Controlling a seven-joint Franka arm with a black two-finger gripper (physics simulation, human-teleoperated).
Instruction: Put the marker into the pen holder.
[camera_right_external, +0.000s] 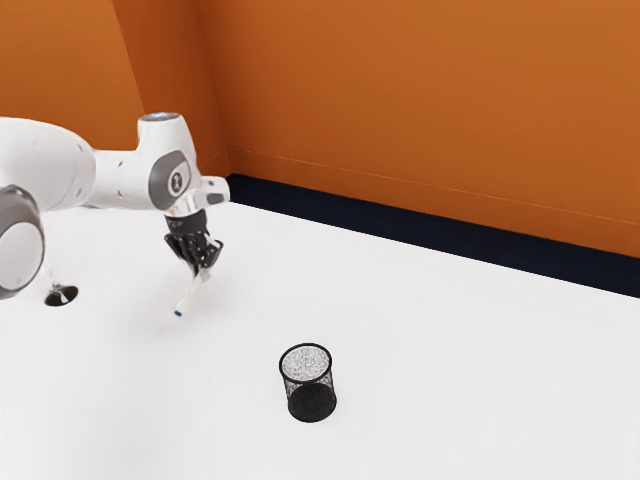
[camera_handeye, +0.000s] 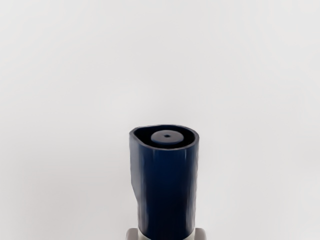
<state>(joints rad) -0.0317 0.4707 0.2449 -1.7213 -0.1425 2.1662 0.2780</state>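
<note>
White table (camera_right_external: 460, 370) below, tool (camera_right_external: 202, 268) pinching the marker (camera_right_external: 190, 295), blue end (camera_right_external: 178, 313) slanting down, likely to lead into the pen holder (camera_right_external: 312, 402), well apart.

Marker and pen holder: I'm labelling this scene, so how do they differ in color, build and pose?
The marker is white with a blue end; the pen holder is black mesh.
The marker is slim; the pen holder is much wider.
The marker slants in the gripper; the pen holder stands upright on the table.
Both are roughly cylindrical.
</note>
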